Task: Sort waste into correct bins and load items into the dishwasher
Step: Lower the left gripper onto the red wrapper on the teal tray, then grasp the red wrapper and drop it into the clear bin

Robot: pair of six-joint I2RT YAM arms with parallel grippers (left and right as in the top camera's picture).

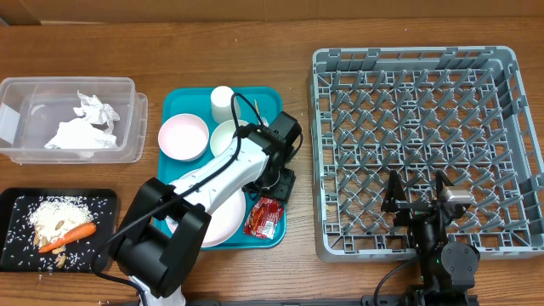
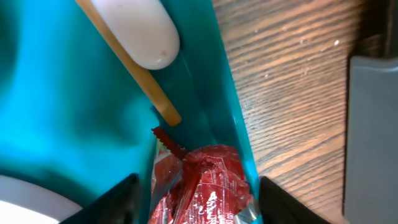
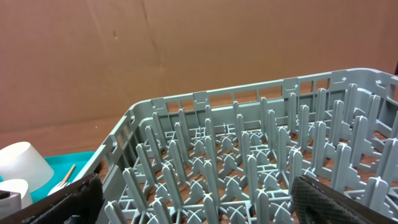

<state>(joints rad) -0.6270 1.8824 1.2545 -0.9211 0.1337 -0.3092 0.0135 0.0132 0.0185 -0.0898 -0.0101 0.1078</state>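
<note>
Straddling the red wrapper (image 2: pixel 208 183), the left claw (image 2: pixel 198 194) has one black fingertip on each side of it, at the right-hand edge of the teal tray (image 2: pixel 62 124). The jaws stand partly open. The wrapper lies between them, but the wrist view shows no squeeze on it yet, so I judge it not yet held.

The wrapper lies directly under the claw and a little ahead of it. Its long axis runs roughly along the tray's edge, so the jaws sit across its narrow side, which suits a pinch. Just beyond the wrapper's torn end lie the wooden stick (image 2: pixel 134 68) and the white fork (image 2: pixel 146 31), near it but apart.

The left arm is much the nearer. The right claw (image 3: pixel 196 190) hangs wide open and empty over the dish rack (image 1: pixel 319 153), well away from the tray. The clear tub (image 1: pixel 127 144), with paper napkins (image 1: pixel 81 123) inside, sits just to the left of the tray and looks like the wrapper's likely bin.

The wrapper has white print on the red, but it is too blurred to read. No brand or other writing can be made out.
</note>
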